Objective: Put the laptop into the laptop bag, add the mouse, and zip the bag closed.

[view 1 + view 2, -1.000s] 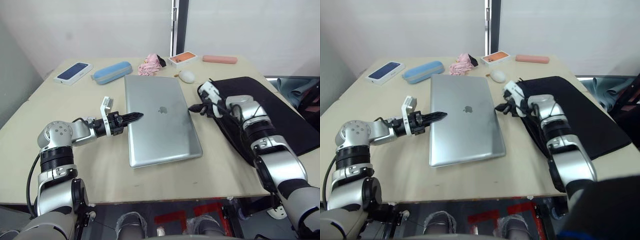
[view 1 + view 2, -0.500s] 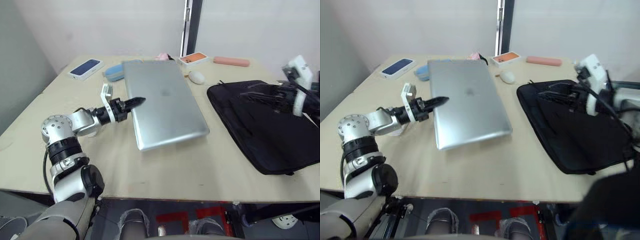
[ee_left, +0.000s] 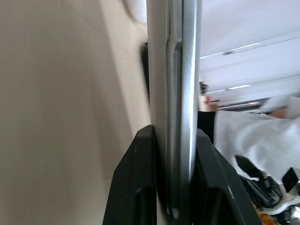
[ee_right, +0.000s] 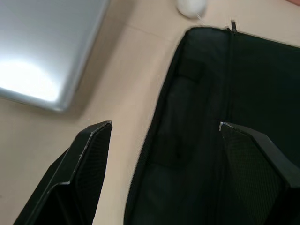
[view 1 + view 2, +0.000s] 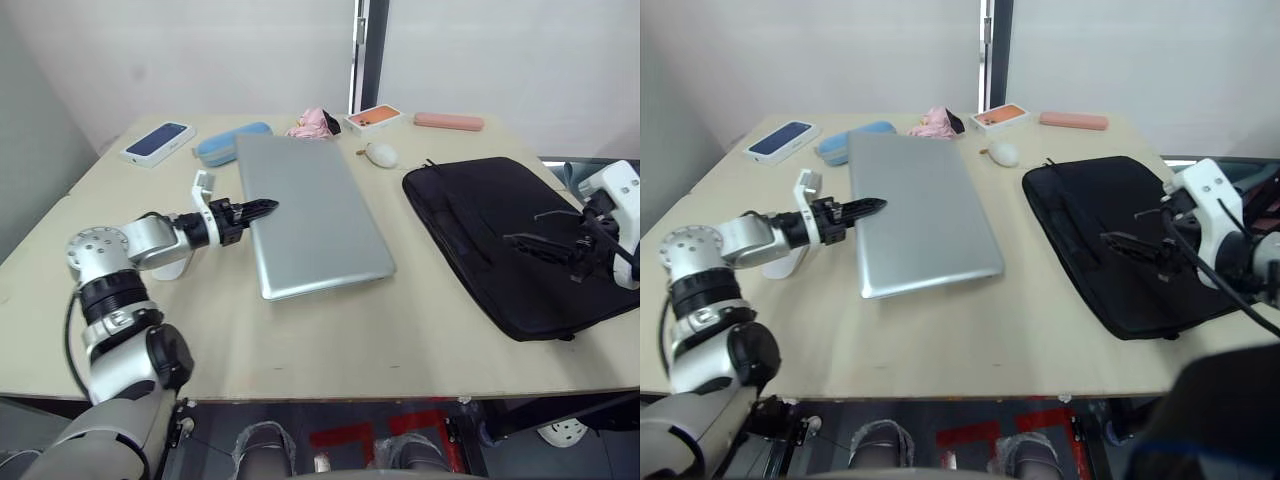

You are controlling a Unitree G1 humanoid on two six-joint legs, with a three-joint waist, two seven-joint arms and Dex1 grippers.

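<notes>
Tabletop (image 5: pixel 330 330): one laptop (image 5: pixel 310 225) (closed), one laptop bag (image 5: pixel 500 240), one mouse (image 5: pixel 381 154)

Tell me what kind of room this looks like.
Probably an indoor lab or test room set up as a desk: a plain wooden table against bare white walls, laid with office items such as a laptop, a black laptop bag and a boxed phone.

Right end effector (image 5: pixel 549 231) swung away from the thin silver-grey metal laptop (image 5: pixel 312 225), now spread wide above the near end of the large flat black fabric laptop bag (image 5: pixel 500 235). Laptop's far end lifted, then lowered a little.
</notes>
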